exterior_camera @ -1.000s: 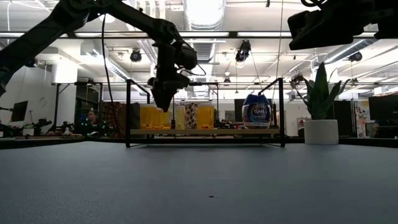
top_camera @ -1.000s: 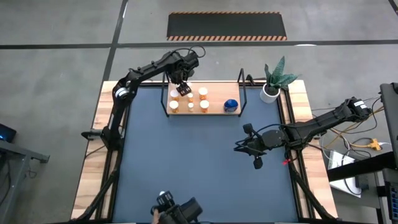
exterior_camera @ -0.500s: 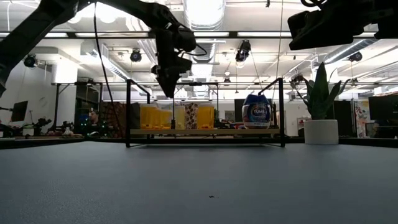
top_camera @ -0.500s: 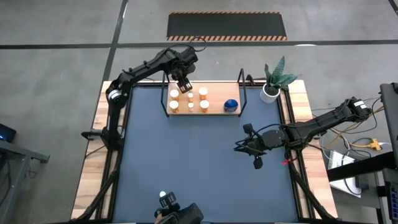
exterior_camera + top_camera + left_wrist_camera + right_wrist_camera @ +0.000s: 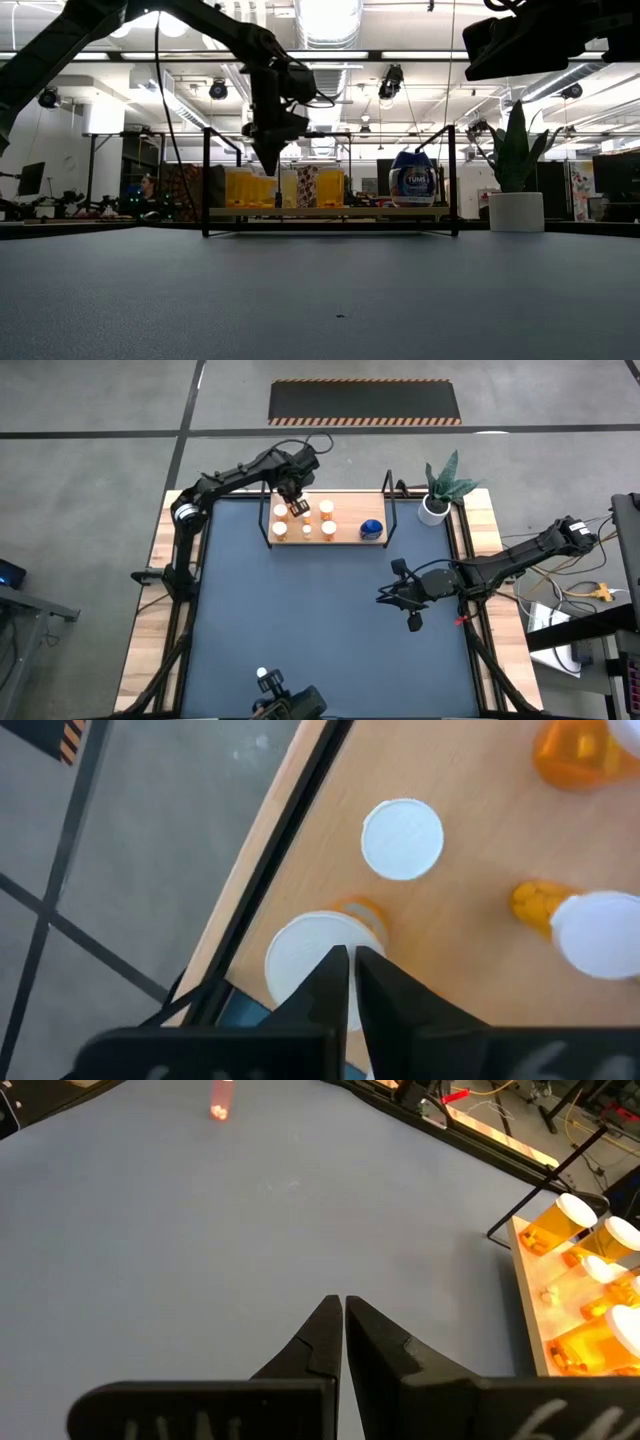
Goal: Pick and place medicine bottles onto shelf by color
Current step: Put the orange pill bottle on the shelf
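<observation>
7 white-capped orange bottles (image 5: 327, 507) and 1 blue bottle (image 5: 371, 529) stand on the shelf (image 5: 348, 538). Left tool (image 5: 294, 506) hovers above them, clenched empty; right tool (image 5: 384, 598) clenched over the table (image 5: 330, 630).

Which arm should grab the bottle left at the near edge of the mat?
Right, probably. Its hand hangs empty over the mat, nearer that bottle. The left hand is far off above the shelf.

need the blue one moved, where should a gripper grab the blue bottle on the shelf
Grip the blue bottle across its round body from above. It stands upright and alone at the shelf's end nearest the plant, apart from the orange bottles, though the wire end frame is close beside it.
</observation>
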Controlling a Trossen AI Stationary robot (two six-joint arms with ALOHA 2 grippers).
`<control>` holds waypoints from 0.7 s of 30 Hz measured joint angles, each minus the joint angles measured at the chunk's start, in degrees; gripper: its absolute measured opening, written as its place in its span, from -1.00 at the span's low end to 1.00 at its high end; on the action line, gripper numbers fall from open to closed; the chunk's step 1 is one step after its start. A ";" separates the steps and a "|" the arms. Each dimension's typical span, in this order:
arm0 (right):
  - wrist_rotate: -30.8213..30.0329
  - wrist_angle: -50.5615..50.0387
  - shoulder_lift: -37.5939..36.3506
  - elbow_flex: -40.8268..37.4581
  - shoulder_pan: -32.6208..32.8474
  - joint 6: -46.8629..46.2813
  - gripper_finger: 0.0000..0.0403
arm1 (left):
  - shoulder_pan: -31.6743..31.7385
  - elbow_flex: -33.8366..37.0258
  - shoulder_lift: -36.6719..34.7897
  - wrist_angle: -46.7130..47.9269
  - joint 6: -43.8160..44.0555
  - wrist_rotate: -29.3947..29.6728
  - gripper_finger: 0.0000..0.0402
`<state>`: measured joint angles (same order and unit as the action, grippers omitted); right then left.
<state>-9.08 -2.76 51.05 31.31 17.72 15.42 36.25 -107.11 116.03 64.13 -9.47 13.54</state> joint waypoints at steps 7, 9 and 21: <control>0.00 -0.02 0.01 0.00 0.00 0.00 -0.96 | -0.07 1.80 -0.15 -2.38 0.00 0.85 -0.96; 0.01 0.00 0.00 0.00 0.00 0.01 -0.96 | -0.07 1.82 -0.19 -2.03 0.02 0.96 -0.96; 0.00 -0.02 0.00 -0.07 0.00 0.01 -0.96 | 0.00 1.73 -0.28 0.24 0.15 5.00 -0.96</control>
<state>-9.08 -2.79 51.05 31.24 17.72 15.43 36.25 -105.38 115.74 64.37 -9.32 18.53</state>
